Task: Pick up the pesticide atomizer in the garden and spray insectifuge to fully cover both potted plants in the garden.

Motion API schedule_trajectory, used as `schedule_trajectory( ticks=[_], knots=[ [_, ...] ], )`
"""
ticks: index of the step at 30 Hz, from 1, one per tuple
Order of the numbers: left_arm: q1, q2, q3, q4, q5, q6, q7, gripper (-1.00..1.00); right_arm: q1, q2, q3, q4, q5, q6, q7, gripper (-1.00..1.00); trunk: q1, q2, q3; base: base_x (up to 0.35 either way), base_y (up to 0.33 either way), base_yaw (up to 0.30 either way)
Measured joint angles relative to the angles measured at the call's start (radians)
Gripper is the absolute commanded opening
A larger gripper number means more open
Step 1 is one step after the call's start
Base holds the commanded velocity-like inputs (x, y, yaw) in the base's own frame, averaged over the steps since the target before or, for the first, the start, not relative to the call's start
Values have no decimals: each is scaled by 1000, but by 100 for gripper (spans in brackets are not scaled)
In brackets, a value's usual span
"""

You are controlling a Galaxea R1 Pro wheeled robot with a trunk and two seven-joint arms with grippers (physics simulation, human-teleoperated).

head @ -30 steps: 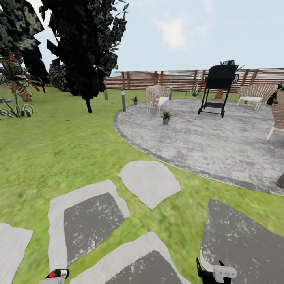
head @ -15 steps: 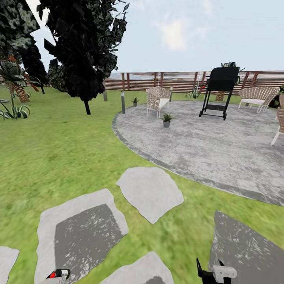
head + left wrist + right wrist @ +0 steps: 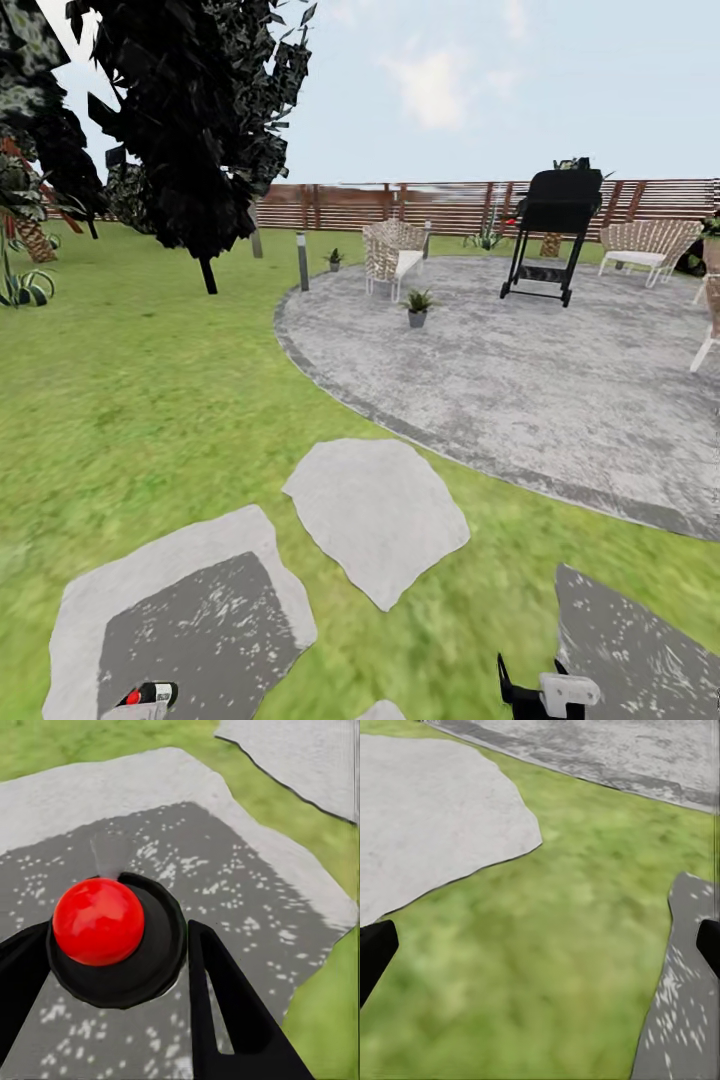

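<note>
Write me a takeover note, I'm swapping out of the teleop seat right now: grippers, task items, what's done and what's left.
Left gripper: shut on the pesticide atomizer, red top up.
Right gripper: open, holding nothing, over lawn.
Potted plants: one on the round patio by the wicker chair; the other on grass near the fence.
Done: atomizer picked up.
Left: get close to both plants, spray each fully.

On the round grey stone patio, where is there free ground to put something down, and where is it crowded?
The round grey stone patio is bare across its near and middle part, between the lawn edge and the black grill on legs. The far rim is crowded: a wicker chair, a small grey-potted green plant before it, the grill, and more wicker chairs at the right.
</note>
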Motion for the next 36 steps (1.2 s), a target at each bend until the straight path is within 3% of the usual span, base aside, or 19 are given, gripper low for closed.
schedule_trajectory(
  ticks=[36],
  knots=[
    [0,0,0,0,2,0,0,-100,0,1,1,0,0,0,2,100,0,0,0,340,0,-5]
  ],
)
